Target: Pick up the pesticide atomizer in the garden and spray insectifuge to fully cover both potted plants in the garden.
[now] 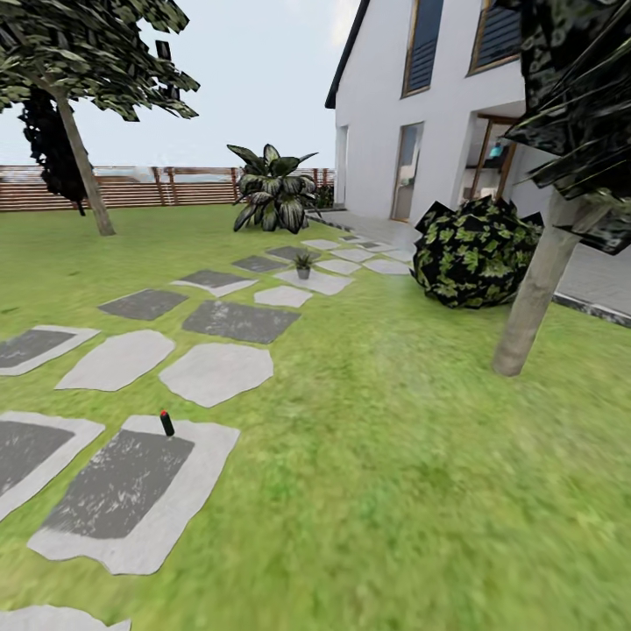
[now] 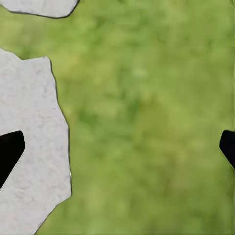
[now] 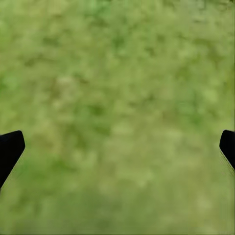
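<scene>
Stepping stones (image 1: 123,491) (grey, white) cross lawn (image 1: 394,491) toward house (image 1: 394,105).

A green lawn (image 1: 394,456) carries grey and white stepping stones (image 1: 215,372) leading toward a white house (image 1: 421,96) with tall windows. A brown slatted fence (image 1: 149,187) closes the far side under pale sky, with trees (image 1: 79,149) and dark bushes (image 1: 473,252).
</scene>
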Tool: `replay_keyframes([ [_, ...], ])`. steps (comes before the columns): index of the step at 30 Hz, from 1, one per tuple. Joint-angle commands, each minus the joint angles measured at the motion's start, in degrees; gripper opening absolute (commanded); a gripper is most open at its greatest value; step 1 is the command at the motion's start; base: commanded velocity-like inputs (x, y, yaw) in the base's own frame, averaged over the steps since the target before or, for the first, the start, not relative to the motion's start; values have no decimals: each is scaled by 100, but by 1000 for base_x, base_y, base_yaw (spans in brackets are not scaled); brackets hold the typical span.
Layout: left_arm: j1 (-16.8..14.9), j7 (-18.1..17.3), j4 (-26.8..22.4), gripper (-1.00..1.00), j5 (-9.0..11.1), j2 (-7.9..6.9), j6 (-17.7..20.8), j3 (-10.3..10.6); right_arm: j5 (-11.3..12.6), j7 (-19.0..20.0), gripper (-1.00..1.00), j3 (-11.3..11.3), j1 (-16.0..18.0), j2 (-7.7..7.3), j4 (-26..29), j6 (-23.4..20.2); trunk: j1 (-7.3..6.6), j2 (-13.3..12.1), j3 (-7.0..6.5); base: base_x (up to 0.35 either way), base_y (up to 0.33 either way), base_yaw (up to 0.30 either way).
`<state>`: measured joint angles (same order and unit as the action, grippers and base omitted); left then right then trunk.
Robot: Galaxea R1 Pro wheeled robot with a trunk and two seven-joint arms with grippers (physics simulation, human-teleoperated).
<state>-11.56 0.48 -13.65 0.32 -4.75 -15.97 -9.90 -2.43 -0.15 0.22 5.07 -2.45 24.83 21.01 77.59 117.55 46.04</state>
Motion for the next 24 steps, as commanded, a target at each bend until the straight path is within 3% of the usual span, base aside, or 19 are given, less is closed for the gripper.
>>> replay_keyframes([
  [1, -4, 4, 8, 100, 3, 0, -20, -3, -26, -2, 100, 2, 3, -1, -4, 15, 3, 2, 5, 340, 0, 7],
  [6, -4, 5, 10, 100, 3, 0, -20, -3, -30, -2, 100, 4, 1, -1, -4, 17, 3, 2, 5, 340, 0, 156],
  [24, -4, 5, 11, 100, 2, 0, -20, -3, -30, -2, 100, 4, 3, -1, -4, 13, 3, 2, 5, 340, 0, 273],
])
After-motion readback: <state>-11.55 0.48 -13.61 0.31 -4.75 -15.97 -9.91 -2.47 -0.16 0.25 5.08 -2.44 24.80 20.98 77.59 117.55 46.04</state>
